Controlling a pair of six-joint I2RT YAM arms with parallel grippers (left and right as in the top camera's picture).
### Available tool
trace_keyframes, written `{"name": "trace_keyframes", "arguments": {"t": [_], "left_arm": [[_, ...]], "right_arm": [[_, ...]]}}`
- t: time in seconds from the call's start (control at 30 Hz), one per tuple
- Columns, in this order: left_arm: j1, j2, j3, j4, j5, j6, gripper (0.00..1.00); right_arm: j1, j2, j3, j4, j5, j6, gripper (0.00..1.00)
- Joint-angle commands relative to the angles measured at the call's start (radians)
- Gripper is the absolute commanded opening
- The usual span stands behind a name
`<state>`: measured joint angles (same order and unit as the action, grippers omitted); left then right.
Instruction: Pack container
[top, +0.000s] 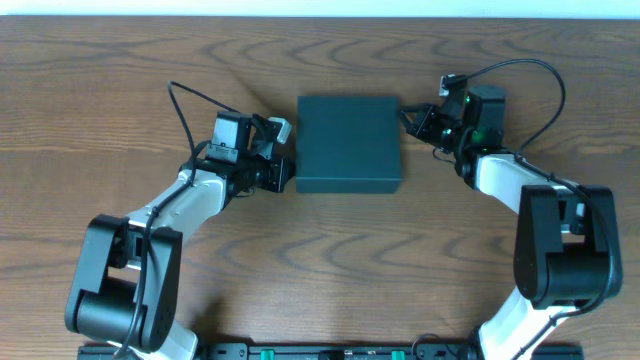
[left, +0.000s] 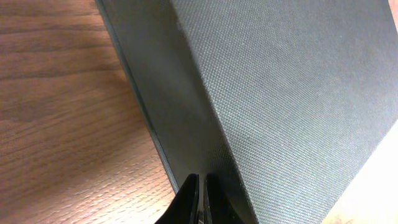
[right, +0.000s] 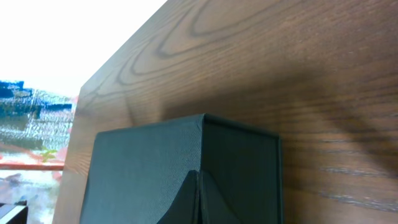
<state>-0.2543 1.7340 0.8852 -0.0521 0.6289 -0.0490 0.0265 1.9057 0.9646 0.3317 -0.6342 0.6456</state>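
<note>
Sitting square on the wooden table, midway between the two arms: the container, dark teal-green, rectangular, matte. Lid down flat, top face level. No gap is seen along the edges from overhead.

Left hand is at the container's left side, by the near left corner. Clenched, nothing between the fingers. In the left wrist view the two dark fingertips meet in a narrow point against the container's side wall. Cannot tell whether the tips actually touch the wall; at most they are just beside it. The woven texture of the container's top face shows plainly here.

Right hand is at the opposite side, by the far right corner. Also clenched, holding nothing. In the right wrist view the joined tips line up with the container's vertical corner edge, touching it or just short of it; contact is not certain. The container stands upright on the table in that view, and a thin line runs down its right-hand face near the edge.

Both arms bend inward toward the container, one from each side.
</note>
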Motion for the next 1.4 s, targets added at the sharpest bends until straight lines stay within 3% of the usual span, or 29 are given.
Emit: {"name": "trace_keyframes", "arguments": {"t": [0.0,0.1,0.27,0.4,0.47,0.63,0.73,0.93,1.1,1.37], "left_arm": [[-0.021,0.009,0.010,0.004,0.023,-0.004,0.06],[-0.031,0.009,0.010,0.003,0.012,-0.003,0.06],[0.007,0.009,0.010,0.003,-0.128,-0.003,0.06],[0.066,-0.002,0.011,0.005,-0.167,0.014,0.06],[0.077,-0.027,0.021,0.003,-0.222,0.056,0.06],[0.082,-0.187,0.080,-0.025,-0.435,0.151,0.06],[0.106,-0.340,0.091,-0.034,-0.444,0.129,0.06],[0.143,-0.695,0.091,-0.167,-0.424,0.079,0.06],[0.143,-1.022,0.091,-0.425,-0.419,0.079,0.06],[0.143,-1.343,0.087,-0.677,-0.433,0.071,0.07]], "right_arm": [[0.003,0.012,0.010,-0.006,0.016,-0.022,0.01],[0.003,0.012,0.010,-0.006,0.016,-0.022,0.01],[0.000,0.011,0.010,0.003,0.002,-0.024,0.01],[-0.027,0.000,0.058,-0.005,-0.055,-0.122,0.02],[-0.043,-0.025,0.131,-0.147,-0.023,-0.242,0.02],[-0.060,-0.132,0.405,-0.740,0.314,-0.708,0.02],[-0.078,-0.237,0.470,-0.893,0.399,-0.813,0.02],[-0.135,-0.526,0.458,-1.031,0.399,-0.892,0.02],[-0.135,-0.800,0.424,-1.192,0.426,-0.983,0.02],[-0.135,-1.197,0.203,-1.195,0.466,-0.794,0.02]]}}
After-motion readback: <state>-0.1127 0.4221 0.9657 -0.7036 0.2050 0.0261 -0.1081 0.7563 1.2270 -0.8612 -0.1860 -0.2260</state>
